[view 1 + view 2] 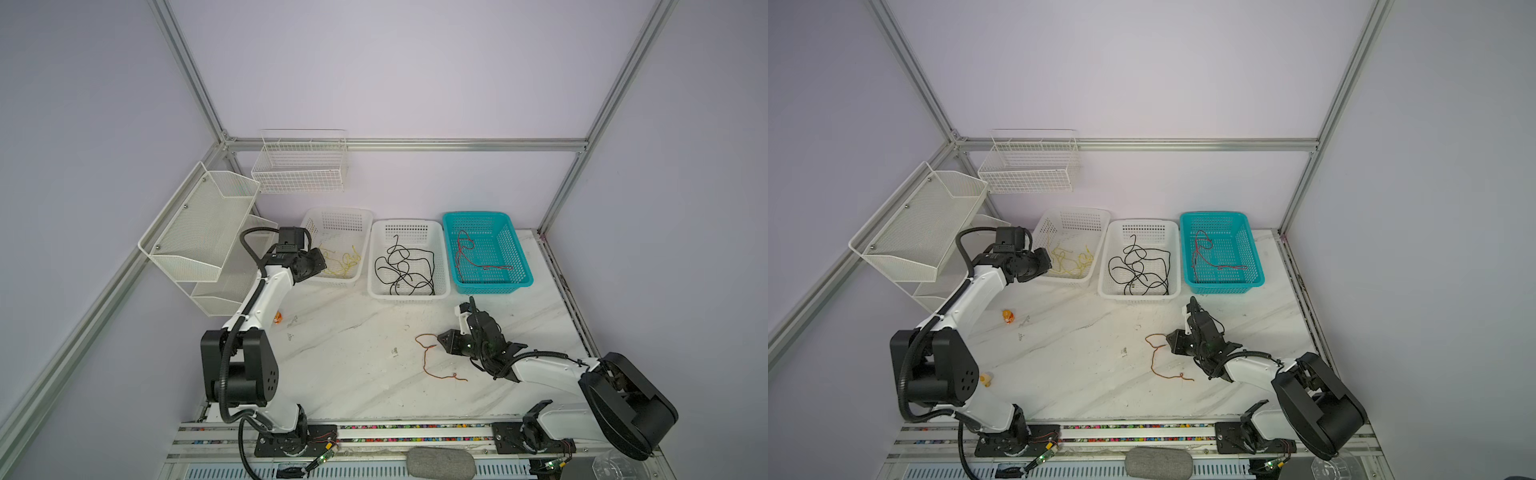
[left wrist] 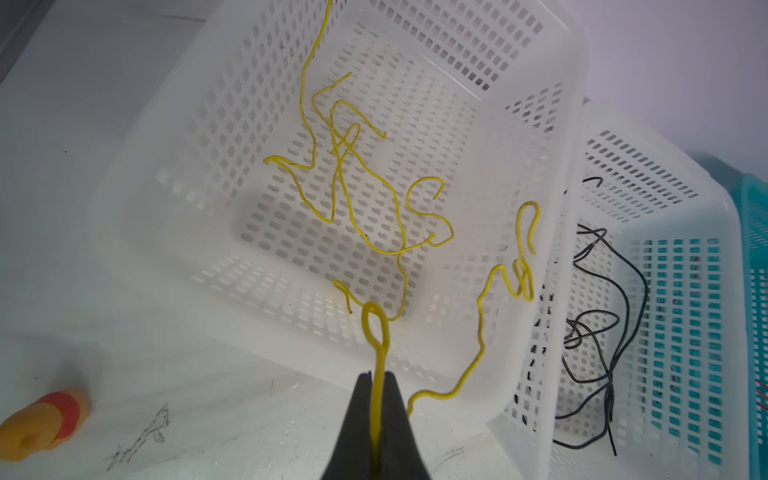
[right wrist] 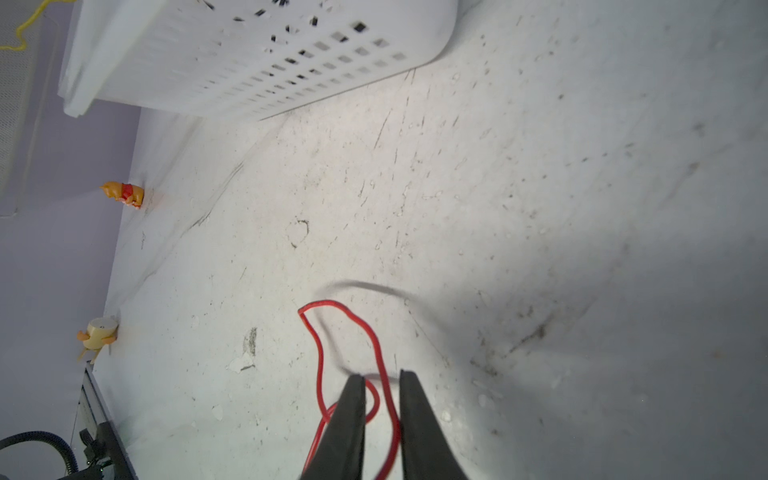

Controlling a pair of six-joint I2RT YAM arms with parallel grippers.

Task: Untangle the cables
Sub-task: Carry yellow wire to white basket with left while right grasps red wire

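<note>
Cables (image 1: 405,266) mostly sorted into baskets (image 1: 409,296). Left end effector (image 2: 377,376) pinches yellow cable (image 2: 376,328); right end effector (image 3: 382,378), narrow, straddles last red cable (image 1: 425,359), lower right.

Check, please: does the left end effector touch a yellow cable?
Touching. The left wrist view shows the left end effector shut on the yellow cable, with no gap at either side; the cable's loop sticks out beyond it.

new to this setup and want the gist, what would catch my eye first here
The teal basket at the right end of the back row stands out, beside a white basket of tangled black cables. A lone red cable lies on the table between the right gripper's parted jaws, while the left gripper pinches a yellow cable by the left basket.
</note>
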